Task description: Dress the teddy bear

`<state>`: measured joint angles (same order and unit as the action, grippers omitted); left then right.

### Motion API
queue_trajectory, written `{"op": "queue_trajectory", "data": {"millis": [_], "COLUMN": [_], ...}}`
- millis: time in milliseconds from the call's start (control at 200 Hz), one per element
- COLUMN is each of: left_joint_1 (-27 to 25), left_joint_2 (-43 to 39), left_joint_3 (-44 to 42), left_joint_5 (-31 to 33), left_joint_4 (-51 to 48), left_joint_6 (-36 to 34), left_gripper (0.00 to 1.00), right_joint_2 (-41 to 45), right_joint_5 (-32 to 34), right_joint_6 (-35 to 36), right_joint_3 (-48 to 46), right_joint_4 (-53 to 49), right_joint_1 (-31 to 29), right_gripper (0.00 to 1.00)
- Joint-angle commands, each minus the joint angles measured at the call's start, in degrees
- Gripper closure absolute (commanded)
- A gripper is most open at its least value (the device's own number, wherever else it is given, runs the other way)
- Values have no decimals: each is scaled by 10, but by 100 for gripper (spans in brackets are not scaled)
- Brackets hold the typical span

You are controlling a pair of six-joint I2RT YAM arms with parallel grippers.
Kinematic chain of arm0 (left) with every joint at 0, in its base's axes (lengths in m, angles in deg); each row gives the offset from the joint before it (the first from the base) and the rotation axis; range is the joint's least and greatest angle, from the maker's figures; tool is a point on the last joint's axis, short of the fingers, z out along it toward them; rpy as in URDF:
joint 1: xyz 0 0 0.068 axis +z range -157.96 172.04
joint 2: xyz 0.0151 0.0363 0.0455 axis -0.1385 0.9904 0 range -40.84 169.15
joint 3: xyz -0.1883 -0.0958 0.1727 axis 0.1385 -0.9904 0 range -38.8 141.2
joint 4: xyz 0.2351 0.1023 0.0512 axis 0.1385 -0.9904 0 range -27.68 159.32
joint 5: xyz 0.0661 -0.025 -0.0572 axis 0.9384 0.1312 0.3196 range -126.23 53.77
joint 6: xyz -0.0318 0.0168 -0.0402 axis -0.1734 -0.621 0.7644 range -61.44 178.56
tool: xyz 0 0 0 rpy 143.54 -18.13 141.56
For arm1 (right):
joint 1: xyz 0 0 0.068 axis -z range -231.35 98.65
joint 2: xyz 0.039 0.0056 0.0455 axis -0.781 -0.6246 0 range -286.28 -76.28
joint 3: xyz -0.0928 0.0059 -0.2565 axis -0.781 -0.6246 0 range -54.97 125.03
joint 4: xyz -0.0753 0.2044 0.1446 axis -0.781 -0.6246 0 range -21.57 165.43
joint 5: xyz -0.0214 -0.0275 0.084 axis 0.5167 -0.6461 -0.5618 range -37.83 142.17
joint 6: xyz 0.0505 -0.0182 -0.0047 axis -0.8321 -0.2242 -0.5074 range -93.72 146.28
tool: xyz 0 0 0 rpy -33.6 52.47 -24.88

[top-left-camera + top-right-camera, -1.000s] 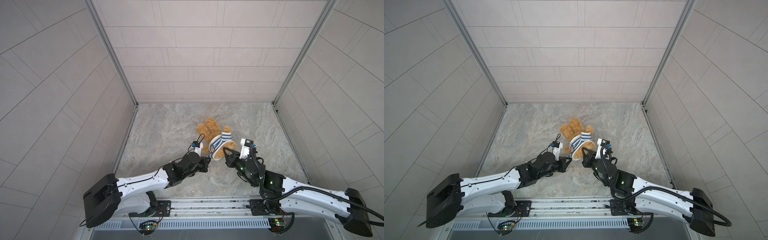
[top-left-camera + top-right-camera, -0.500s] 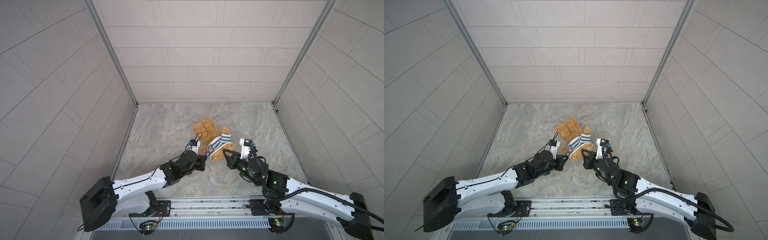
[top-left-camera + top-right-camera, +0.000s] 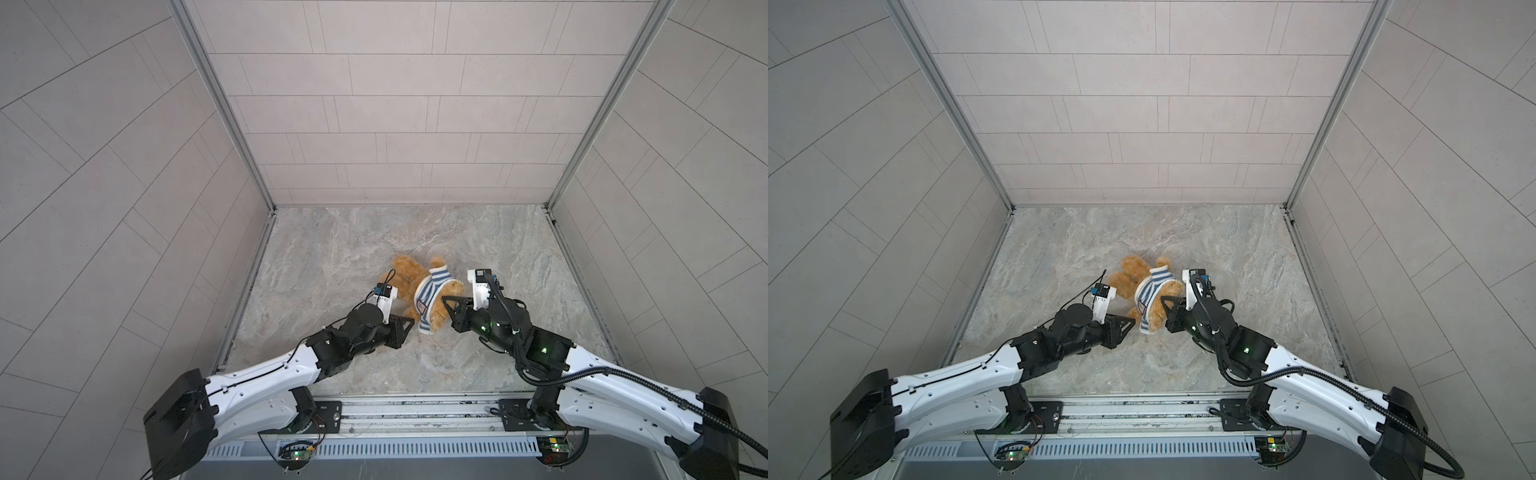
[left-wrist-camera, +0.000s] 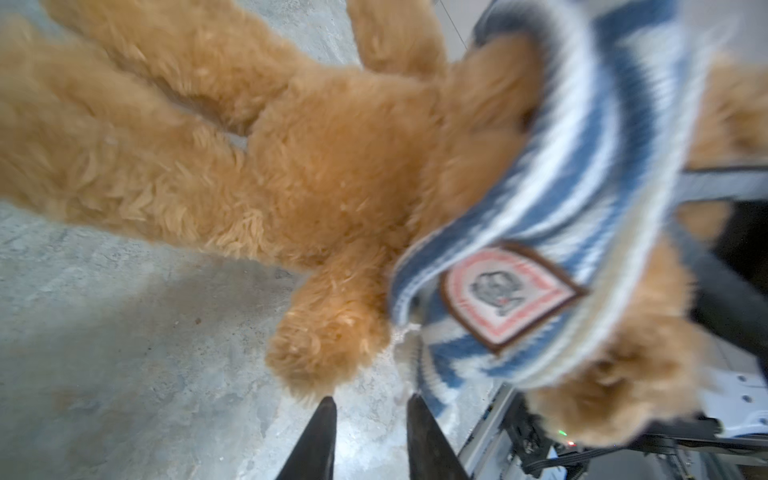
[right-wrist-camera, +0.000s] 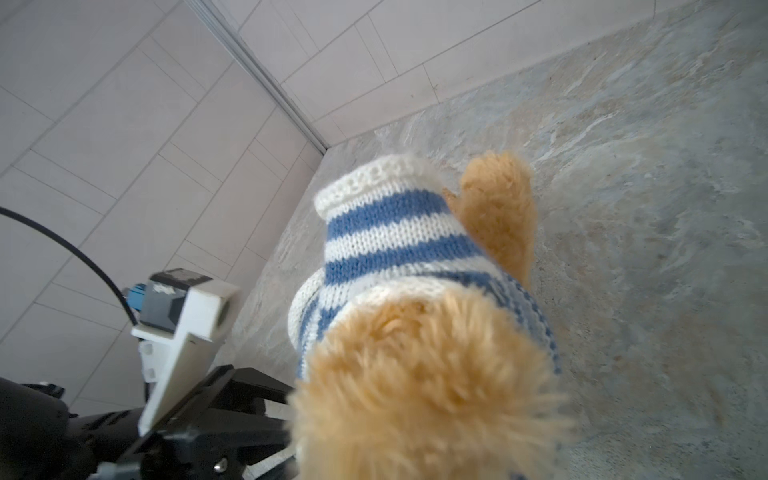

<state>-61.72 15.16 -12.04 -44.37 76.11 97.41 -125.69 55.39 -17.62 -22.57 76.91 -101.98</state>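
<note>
The left gripper (image 4: 370, 400) has just parted its fingers. They stand slightly apart and empty, tips just short of the teddy bear (image 4: 324, 166)'s paw. The bear, in its striped shirt (image 4: 602, 145), lies on the floor (image 3: 332, 257) between both tools. The right gripper (image 3: 446, 305) stays closed, seemingly pinching its head.

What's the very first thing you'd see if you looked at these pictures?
A fluffy golden-brown teddy bear lies in the middle of the grey marbled floor. A blue-and-white striped knitted sweater is bunched up round its upper body. The black left gripper and right gripper reach in from the near edge, one close on each side of the bear.
</note>
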Motion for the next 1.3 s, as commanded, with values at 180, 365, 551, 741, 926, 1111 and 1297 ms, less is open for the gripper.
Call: {"op": "queue_trajectory", "data": {"millis": [180, 365, 551, 741, 926, 1111, 1297], "left_joint_1": [61, 134, 138, 134, 129, 126, 107], "left_joint_2": [-69, -35, 6, 13, 10, 15, 45], "left_joint_3": [69, 130, 164, 140, 150, 165, 188], "left_joint_5": [-99, -163, -197, -187, -195, -200, -189], "left_joint_4": [-110, -115, -101, -93, -83, -82, -95], "left_joint_6": [-25, -23, -23, -12, -9, -7, -23], "left_gripper": [48, 43, 46, 45, 43, 42, 53], "right_joint_2": [-13, -8, 3, 11, 0, -1, -6], "right_joint_5": [-118, -158, -150, -154, -151, -148, -147], "right_joint_6": [234, 318, 343, 357, 378, 385, 389], "right_joint_3": [62, 76, 73, 66, 74, 77, 79], "right_joint_4": [-26, -83, -92, -78, -104, -109, -114], "right_joint_1": [9, 9, 9, 9, 9, 7, 4], "right_gripper": [100, 100, 100, 100, 100, 100, 100]}}
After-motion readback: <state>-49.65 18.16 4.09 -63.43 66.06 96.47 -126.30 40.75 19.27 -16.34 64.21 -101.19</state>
